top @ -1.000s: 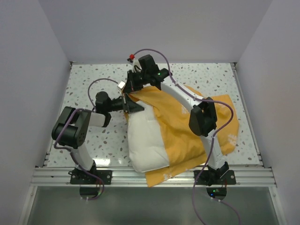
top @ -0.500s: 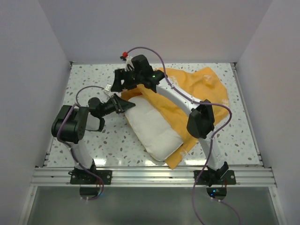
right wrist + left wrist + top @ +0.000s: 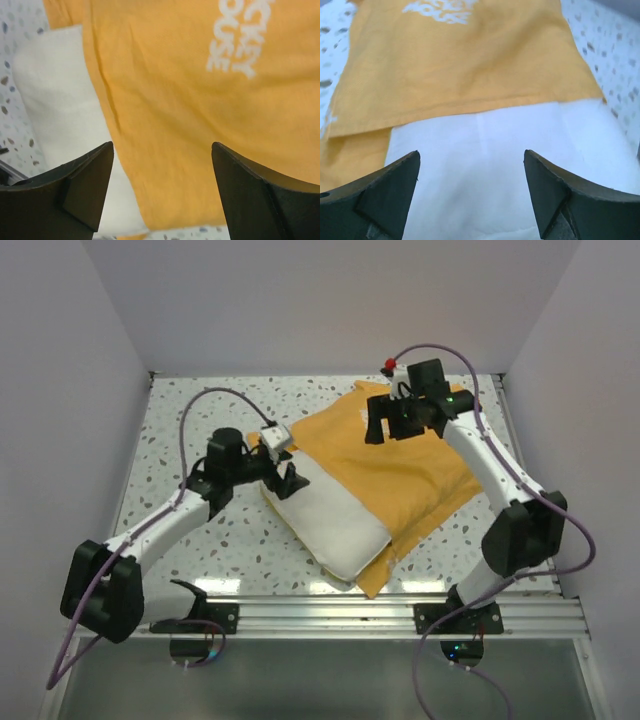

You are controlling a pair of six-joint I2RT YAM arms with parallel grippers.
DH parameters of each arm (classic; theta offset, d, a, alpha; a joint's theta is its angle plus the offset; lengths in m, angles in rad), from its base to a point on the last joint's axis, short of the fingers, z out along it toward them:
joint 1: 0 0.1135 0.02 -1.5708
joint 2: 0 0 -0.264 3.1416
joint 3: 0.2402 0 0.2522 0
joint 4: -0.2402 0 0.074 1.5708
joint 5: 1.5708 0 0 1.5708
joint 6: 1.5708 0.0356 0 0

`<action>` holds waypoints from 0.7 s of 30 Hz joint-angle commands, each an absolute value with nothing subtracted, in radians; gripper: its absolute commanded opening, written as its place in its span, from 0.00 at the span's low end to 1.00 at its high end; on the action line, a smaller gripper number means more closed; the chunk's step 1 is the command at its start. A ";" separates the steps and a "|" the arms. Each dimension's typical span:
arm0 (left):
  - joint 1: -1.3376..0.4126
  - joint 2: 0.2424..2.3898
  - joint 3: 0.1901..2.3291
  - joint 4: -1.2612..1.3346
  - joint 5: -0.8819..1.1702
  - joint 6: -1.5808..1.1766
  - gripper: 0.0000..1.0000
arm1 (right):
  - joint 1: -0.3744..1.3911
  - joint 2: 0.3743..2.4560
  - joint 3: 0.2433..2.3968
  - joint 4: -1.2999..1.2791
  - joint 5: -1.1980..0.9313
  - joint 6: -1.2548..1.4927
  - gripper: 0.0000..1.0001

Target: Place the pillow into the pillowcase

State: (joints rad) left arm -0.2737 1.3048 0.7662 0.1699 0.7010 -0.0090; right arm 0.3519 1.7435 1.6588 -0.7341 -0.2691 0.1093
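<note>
The cream-white pillow [image 3: 335, 515] lies on the table with its right part inside the orange pillowcase [image 3: 400, 465]; its left part sticks out bare. In the left wrist view the pillow [image 3: 485, 170] fills the lower frame below the pillowcase [image 3: 470, 55]. My left gripper [image 3: 290, 483] is open at the pillow's left end, its jaws wide with nothing between them [image 3: 470, 190]. My right gripper [image 3: 385, 425] hovers open above the back of the pillowcase [image 3: 200, 100], with the pillow [image 3: 65, 110] showing to the left and nothing gripped [image 3: 162, 185].
The speckled table [image 3: 180, 410] is walled in by white panels on three sides. An aluminium rail [image 3: 330, 615] runs along the near edge where both arm bases stand. A corner of the pillowcase lies close to that rail.
Both grippers have opened and let go of the cloth. The pillow and pillowcase dropped flat onto the table. My right arm swung to the back right; my left gripper turned but stayed at the pillow's left end.
</note>
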 commanded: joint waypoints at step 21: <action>-0.772 1.782 1.012 -0.051 0.366 0.091 0.07 | 0.138 1.684 1.522 -0.845 -0.363 0.060 0.80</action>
